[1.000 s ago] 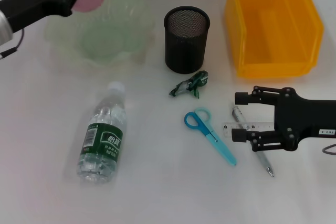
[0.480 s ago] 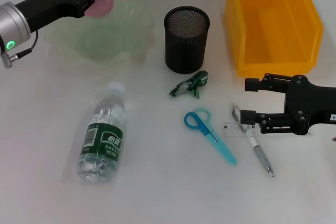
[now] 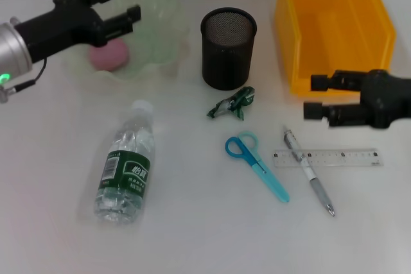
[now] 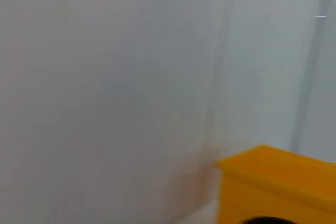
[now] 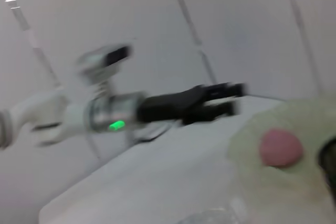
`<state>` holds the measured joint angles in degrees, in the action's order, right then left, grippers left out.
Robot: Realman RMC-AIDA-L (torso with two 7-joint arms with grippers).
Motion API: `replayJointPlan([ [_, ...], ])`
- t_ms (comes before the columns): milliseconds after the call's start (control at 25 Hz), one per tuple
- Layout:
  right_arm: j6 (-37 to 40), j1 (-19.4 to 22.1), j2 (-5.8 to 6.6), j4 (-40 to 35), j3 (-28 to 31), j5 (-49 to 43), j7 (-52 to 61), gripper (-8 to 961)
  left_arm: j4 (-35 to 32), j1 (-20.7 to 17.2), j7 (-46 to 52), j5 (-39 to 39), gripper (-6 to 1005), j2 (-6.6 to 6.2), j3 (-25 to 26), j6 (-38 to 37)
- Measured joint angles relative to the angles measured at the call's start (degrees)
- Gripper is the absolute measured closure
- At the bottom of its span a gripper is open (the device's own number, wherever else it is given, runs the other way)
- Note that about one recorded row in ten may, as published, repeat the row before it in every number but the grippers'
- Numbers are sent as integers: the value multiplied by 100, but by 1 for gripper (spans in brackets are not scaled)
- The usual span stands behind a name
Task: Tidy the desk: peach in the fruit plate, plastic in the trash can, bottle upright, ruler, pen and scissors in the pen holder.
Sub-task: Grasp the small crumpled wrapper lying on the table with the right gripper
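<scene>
The yellow trash can is being left unfilled at the back right. The peach is being cradled in the fruit plate, with the empty left gripper held spread above it. The right gripper is being held open, empty, above the ruler. Only the right wrist view is showing the peach unobstructed.

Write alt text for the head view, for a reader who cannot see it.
A pink peach lies in a pale green glass fruit plate, with the open left gripper above it. The open right gripper hovers by a yellow plastic bin; a clear water bottle lies flat, and blue scissors, a pen and a ruler lie near a black mesh holder.
</scene>
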<state>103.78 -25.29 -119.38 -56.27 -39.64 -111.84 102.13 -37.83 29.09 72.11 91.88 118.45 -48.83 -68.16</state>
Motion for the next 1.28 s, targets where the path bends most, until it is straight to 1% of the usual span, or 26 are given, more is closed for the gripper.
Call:
replayJointPlan([
  [40,-57,-4,4,-367,-59,-28,645,121,-102,-119,-6,8,290,-6,-74,-268],
  [80,-97,-16,14,-976,-248,-101,1675,121,-186,-226,-20,33,280,-23,-172,-499],
  [120,-97,-16,14,-976,-248,-101,1675,121,-343,-453,-67,100,270,-70,-438,-961],
  [160,-95,-23,14,-1321,-388,-146,2084,121,-423,-601,-129,174,260,-93,-616,-1233],
  [240,-82,-58,2,-2173,-791,-477,2817,122,-530,-810,-240,291,240,-102,-774,-1564],
  [280,-76,-232,-6,-2914,-1302,-1096,3440,122,-530,-810,-240,291,230,-102,-774,-1564],
  [320,-76,-232,-6,-2914,-1302,-1096,3440,122,-585,-1025,-383,376,219,-78,-810,-1744],
  [360,-55,-378,-5,-3246,-1589,-1454,3680,122,-586,-1083,-416,391,209,-67,-806,-1765],
  [440,3,-714,11,-3558,-2077,-2135,3873,122,-587,-1149,-443,402,189,-61,-794,-1770],
  [480,57,-1095,27,-3584,-2675,-2725,3706,122,-587,-1149,-443,402,179,-61,-794,-1770],
  [520,57,-1095,27,-3584,-2675,-2725,3706,122,-587,-1149,-443,402,169,-61,-794,-1770],
  [560,72,-1260,34,-3562,-3005,-3021,3481,122,-568,-1281,-462,409,159,-60,-789,-1784],
  [600,85,-1358,28,-3535,-3325,-3249,3151,122,-568,-1281,-462,409,161,-60,-789,-1784],
  [640,10,-1416,15,-3531,-3723,-3512,2775,122,-572,-1351,-463,409,162,-62,-786,-1797],
  [680,-255,-1420,-17,-3513,-4470,-3997,2083,122,-572,-1351,-463,409,163,-62,-786,-1797],
  [720,-255,-1420,-17,-3513,-4470,-3997,2083,122,-583,-1397,-454,410,165,-62,-785,-1802],
  [800,-522,-1429,-26,-3391,-5036,-4285,1752,122,-559,-1406,-411,410,166,-66,-785,-1803],
  [880,-743,-1572,-11,-3099,-5288,-4371,1606,122,-533,-1404,-395,410,168,-49,-782,-1786],
  [1000,-910,-1644,-8,-2952,-5317,-4412,1515,122,-520,-1392,-392,410,169,-32,-791,-1773],
  [1080,-1166,-1665,-7,-2860,-5345,-4421,1398,122,-506,-1383,-388,410,170,-26,-792,-1772],
  [1120,-1166,-1665,-7,-2860,-5345,-4421,1398,122,-501,-1383,-386,409,170,-21,-792,-1771],
  [1240,-1500,-1571,-30,-2841,-5536,-4395,1345,122,-474,-1383,-386,409,170,-11,-791,-1767],
  [1280,-1859,-1498,-39,-2782,-5733,-4389,1340,122,-465,-1384,-390,409,170,-10,-791,-1764],
])
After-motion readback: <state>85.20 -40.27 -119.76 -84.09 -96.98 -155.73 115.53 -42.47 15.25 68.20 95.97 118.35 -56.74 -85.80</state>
